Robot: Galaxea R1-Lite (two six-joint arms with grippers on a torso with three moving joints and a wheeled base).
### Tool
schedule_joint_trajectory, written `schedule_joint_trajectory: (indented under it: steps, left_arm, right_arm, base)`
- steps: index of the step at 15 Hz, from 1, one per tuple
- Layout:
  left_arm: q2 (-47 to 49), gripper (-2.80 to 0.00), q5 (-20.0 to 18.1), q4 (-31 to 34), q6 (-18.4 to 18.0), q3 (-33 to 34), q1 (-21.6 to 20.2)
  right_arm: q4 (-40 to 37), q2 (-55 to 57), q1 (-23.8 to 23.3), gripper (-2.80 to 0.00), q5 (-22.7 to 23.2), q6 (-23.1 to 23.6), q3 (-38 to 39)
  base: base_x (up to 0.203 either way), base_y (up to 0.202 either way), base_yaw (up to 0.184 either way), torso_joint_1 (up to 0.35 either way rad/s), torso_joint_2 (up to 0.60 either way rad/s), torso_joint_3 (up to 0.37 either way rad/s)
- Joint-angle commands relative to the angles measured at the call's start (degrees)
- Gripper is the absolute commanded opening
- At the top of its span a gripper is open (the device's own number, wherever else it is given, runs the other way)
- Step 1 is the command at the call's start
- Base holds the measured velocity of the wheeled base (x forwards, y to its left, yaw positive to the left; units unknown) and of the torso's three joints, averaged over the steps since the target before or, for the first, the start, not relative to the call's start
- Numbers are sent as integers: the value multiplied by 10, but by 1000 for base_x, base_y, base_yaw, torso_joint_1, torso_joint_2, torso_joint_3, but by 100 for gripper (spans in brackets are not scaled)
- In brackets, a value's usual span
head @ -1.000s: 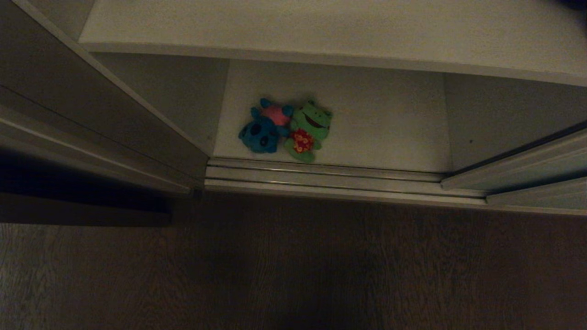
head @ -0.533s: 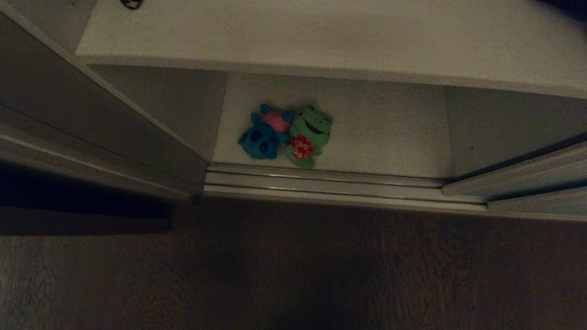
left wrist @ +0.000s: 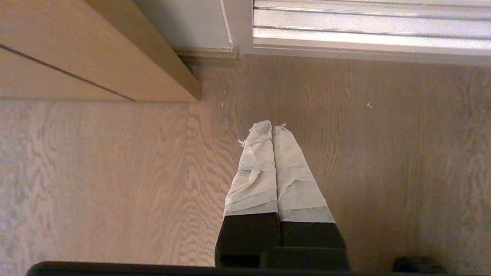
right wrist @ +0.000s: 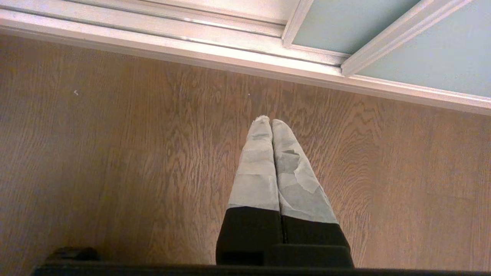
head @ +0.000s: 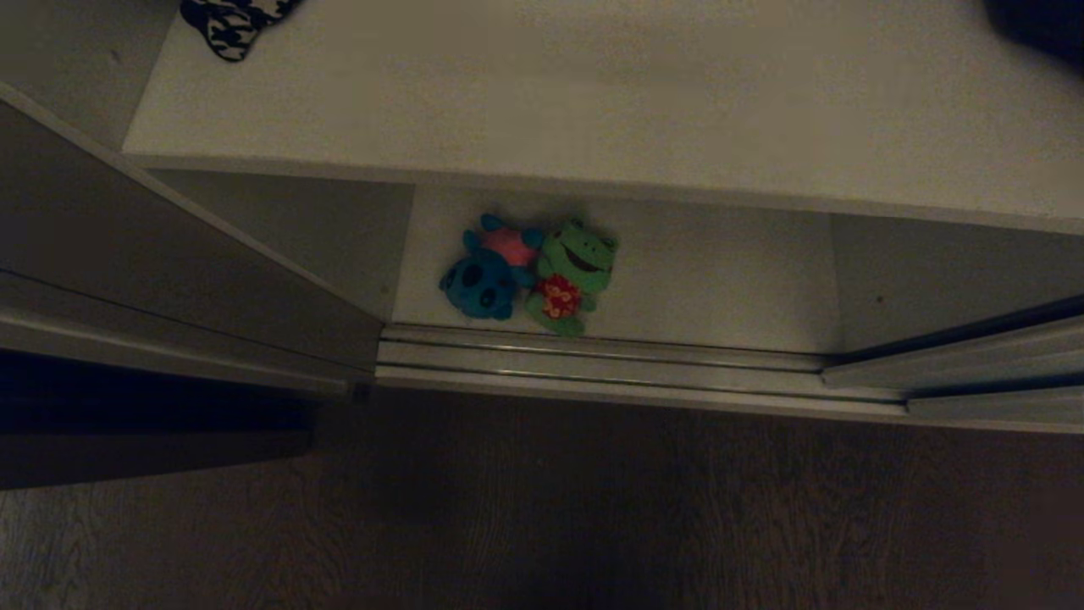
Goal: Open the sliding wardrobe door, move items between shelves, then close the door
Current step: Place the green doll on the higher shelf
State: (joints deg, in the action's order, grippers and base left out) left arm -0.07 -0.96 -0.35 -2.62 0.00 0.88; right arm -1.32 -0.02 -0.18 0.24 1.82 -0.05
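The wardrobe stands open. On the lower shelf, near its front edge, two plush items lie side by side and touching: a teal one with a pink patch and a green frog with a red patch. The upper shelf juts out above them. The sliding wardrobe door is pushed to the right; its pale grey-green panel shows in the right wrist view. My left gripper and right gripper both hang shut and empty over the wooden floor, outside the head view.
A houndstooth bag lies at the upper shelf's far left and a black bag at its far right. The ribbed floor track runs along the wardrobe's front. Dark wooden panelling stands on the left.
The head camera has moved: the whole scene has slid down the picture, showing more of the upper shelf and bringing the houndstooth bag into view. The toys have not moved on their shelf.
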Motion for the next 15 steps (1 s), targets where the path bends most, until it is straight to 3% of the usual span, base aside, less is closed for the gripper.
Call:
schedule_joint_trajectory:
  steps: [1, 4, 6, 8, 15]
  left_arm:
    - [0, -280, 0, -4, 0, -2, 0]
    - [4, -280, -13, 34, 3, -74, 0]
    - [24, -280, -53, 157, 4, -145, 0]
    - [94, -280, -100, 211, 7, -185, 0]
    - [441, -280, -203, 148, 60, -267, 3]
  right_arm:
    - [0, -1, 0, -280, 0, 0, 0]
    - [0, -1, 0, -280, 0, 0, 0]
    - [0, -1, 0, -280, 0, 0, 0]
    - [0, -1, 0, -280, 0, 0, 0]
    - [0, -1, 0, -280, 0, 0, 0]
  base:
    - [0, 0, 0, 0, 0, 0]
    - [0, 0, 0, 0, 0, 0]
    - [0, 0, 0, 0, 0, 0]
    - [0, 0, 0, 0, 0, 0]
    - [0, 0, 0, 0, 0, 0]
